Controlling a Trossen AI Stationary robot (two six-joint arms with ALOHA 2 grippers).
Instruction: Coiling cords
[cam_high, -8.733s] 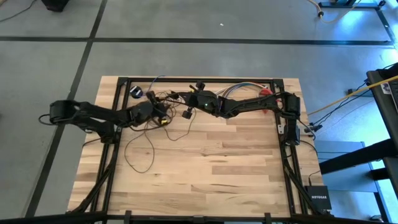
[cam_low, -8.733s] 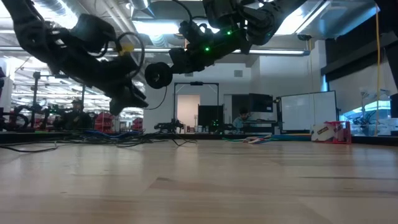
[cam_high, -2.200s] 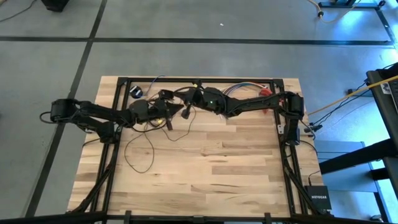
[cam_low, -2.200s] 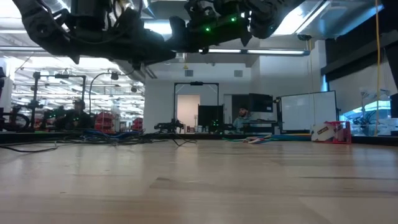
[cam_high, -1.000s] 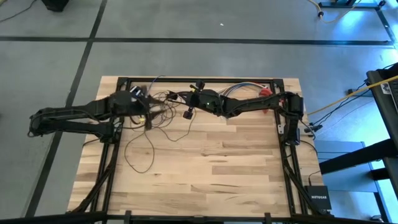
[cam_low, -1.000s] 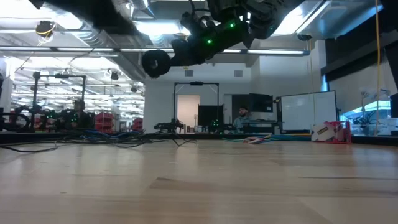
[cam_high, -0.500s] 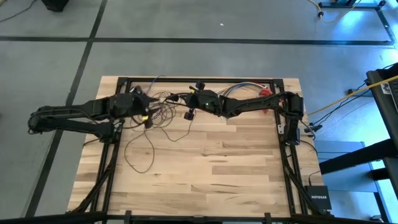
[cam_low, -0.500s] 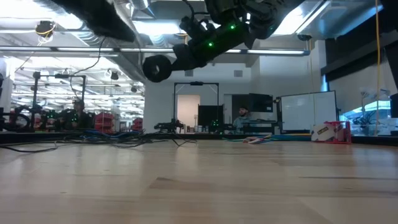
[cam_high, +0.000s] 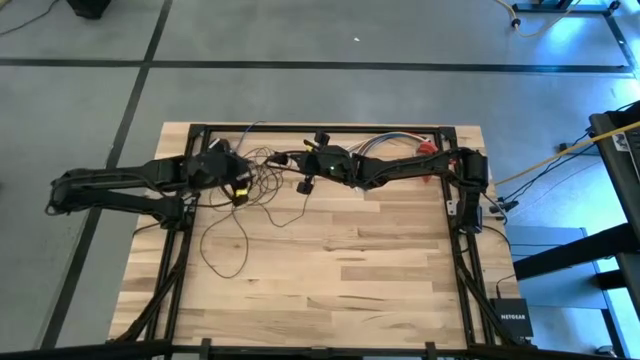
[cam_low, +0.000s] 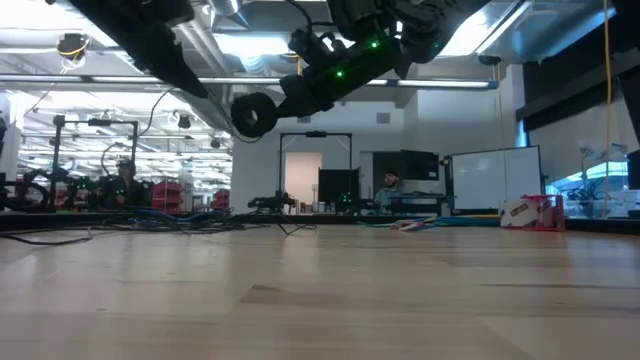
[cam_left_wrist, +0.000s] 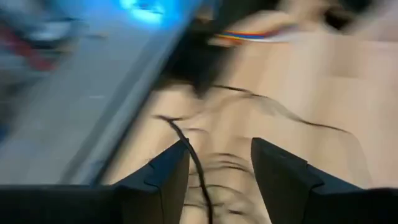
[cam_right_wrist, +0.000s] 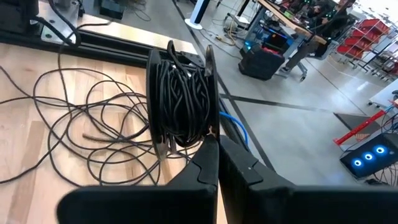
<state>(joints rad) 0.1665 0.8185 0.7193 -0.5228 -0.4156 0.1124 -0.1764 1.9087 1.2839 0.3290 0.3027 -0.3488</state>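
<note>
The cord is a thin dark wire. Part of it is wound on a small black spool (cam_right_wrist: 183, 93), which my right gripper (cam_right_wrist: 217, 149) holds above the table's far middle (cam_high: 302, 186). The rest lies in loose loops (cam_high: 262, 178) on the wood, with one long loop (cam_high: 225, 240) trailing toward the near side. My left gripper (cam_high: 240, 190) stands open over the loops' left part, tipped downward. In the left wrist view a strand (cam_left_wrist: 196, 165) runs between its fingers; whether it touches them, I cannot tell. My right gripper pinches the rim of one spool disc (cam_right_wrist: 210, 134) between its two shut fingers. The fingers come from the table's right, nearly level. The spool is lifted clear of the table (cam_low: 253, 115), and cord runs from it down to the loops.
A black frame rail (cam_high: 320, 128) runs along the far edge, with a bundle of multicoloured wires (cam_high: 385, 140) beside it. A small dark round object (cam_high: 220, 148) lies at the far left. A yellow cable (cam_high: 560, 155) hangs off the table's right. The near half is bare wood (cam_high: 340, 280).
My left gripper has tipped downward and risen higher above the loose loops, staying open. My right gripper has kept its place, shut on the spool.
</note>
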